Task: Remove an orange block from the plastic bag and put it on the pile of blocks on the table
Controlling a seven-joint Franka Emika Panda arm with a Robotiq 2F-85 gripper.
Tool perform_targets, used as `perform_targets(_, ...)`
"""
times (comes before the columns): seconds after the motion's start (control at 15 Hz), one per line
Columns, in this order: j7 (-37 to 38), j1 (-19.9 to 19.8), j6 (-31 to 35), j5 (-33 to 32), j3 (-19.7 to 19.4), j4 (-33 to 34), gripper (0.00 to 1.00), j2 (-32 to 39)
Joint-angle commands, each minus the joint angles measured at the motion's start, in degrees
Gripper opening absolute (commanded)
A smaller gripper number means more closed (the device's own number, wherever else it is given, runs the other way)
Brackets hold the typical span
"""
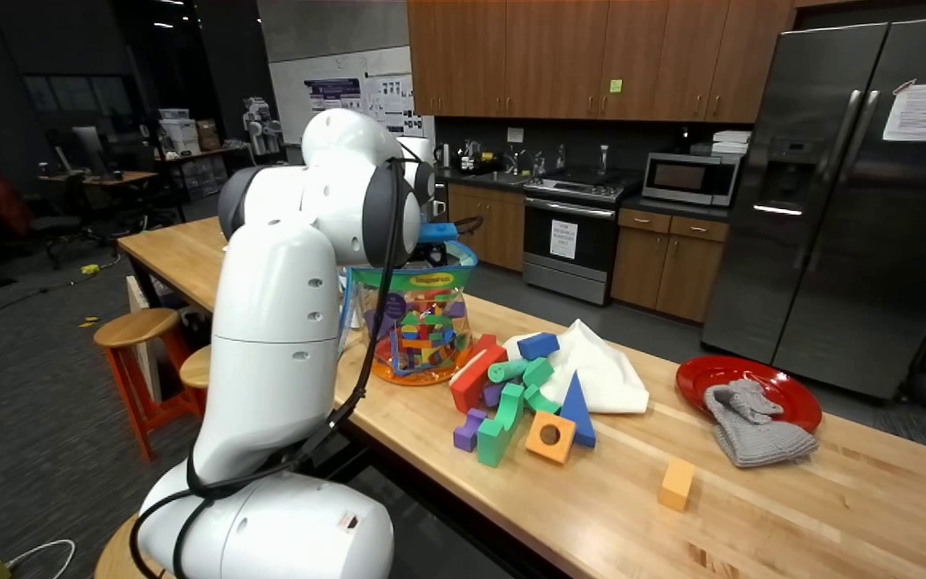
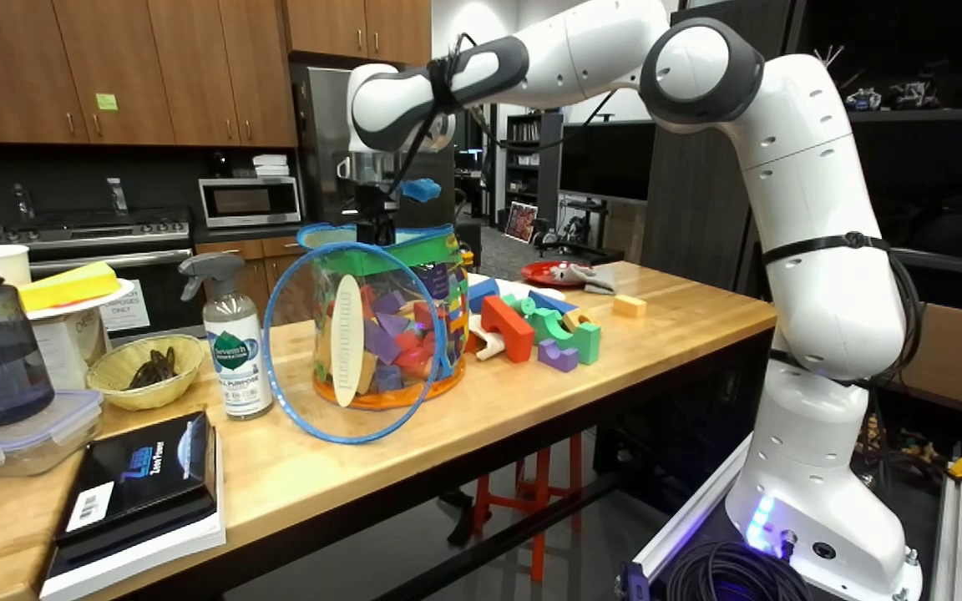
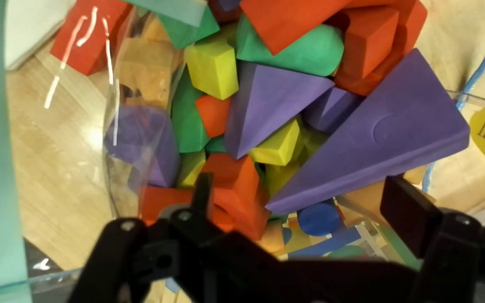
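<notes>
The clear plastic bag (image 1: pixel 431 322) full of multicoloured blocks stands on the table, also in an exterior view (image 2: pixel 377 334). My gripper (image 2: pixel 377 229) points down at the bag's open top. In the wrist view my gripper (image 3: pixel 299 189) is open, fingers wide apart, with nothing held. Below it lie a red-orange block (image 3: pixel 234 189) and a large purple wedge (image 3: pixel 377 134). A light orange block (image 3: pixel 272 237) shows partly between the fingers; another orange block (image 3: pixel 145 80) is near the bag's wall. The pile of blocks (image 1: pixel 503 430) lies beside the bag, also in an exterior view (image 2: pixel 508 327).
A lone orange block (image 1: pixel 676 484) lies beyond the pile. A white cloth (image 1: pixel 608 378) lies behind the pile. A red dish (image 1: pixel 696 371) holds a grey cloth (image 1: pixel 760 438). The bag's blue-rimmed lid (image 2: pixel 276 371) hangs open beside a spray bottle (image 2: pixel 235 334) and a basket (image 2: pixel 147 396).
</notes>
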Motion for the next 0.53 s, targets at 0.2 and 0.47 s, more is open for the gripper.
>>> perform_targets(0.2,-0.3,0.2,1.4,-2.0,0.9,1.6,1.0,4.0)
perform_targets(0.47,0.2,0.0,1.3,-1.3,1.1,0.9,1.0,4.1)
